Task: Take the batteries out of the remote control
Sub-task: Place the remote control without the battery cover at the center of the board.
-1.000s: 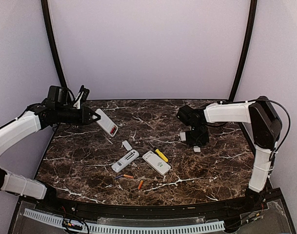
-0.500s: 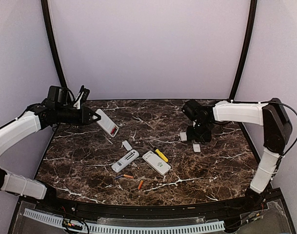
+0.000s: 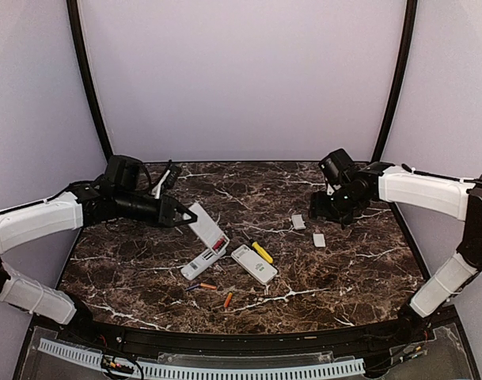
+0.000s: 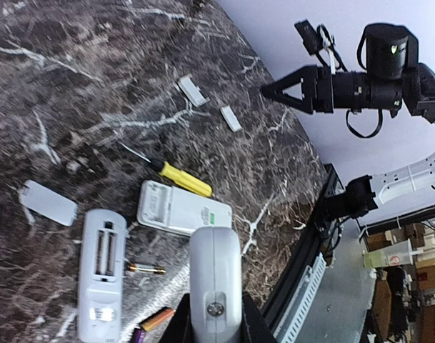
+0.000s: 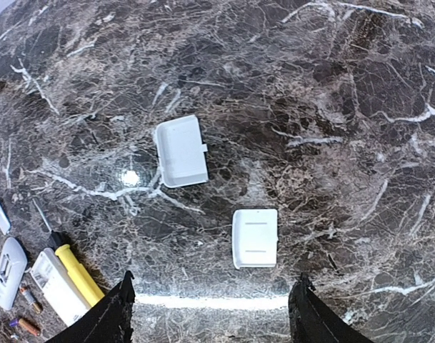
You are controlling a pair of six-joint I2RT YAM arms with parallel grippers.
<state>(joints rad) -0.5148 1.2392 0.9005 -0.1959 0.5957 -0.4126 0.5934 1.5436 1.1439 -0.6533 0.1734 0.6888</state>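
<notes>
Batteries [image 3: 207,286] are the job, but begin at the left gripper [image 3: 184,214]: what has it got?

— It is clamped on one end of a white remote [image 3: 209,232], which juts out toward 4 o'clock, tilted, over the marble table [image 3: 367,277]. A red patch shows near the outer end.

How many remotes altogether?

— Three. Two lie flat at 5 o'clock of that gripper: a narrow remote [image 3: 203,262] with its back compartment uncovered, and a broader remote [image 3: 254,264] beside it. One yellow-handled screwdriver [image 3: 261,252] lies just beside the broader remote, at its 12 o'clock.

And the batteries?

— Three, loose on the table at 6 o'clock of the two flat remotes, near the front edge. Two are orange and one is bluish. The bluish battery [image 3: 191,287] lies end to end with an orange one.

The right gripper [image 5: 213,282]?

— Its fingers are spread wide, gripping nothing. It hangs over two small white covers [image 5: 181,151] at the table's 3 o'clock, which lie apart from each other. A third cover [image 4: 48,202] lies just beside the narrow remote.
</notes>
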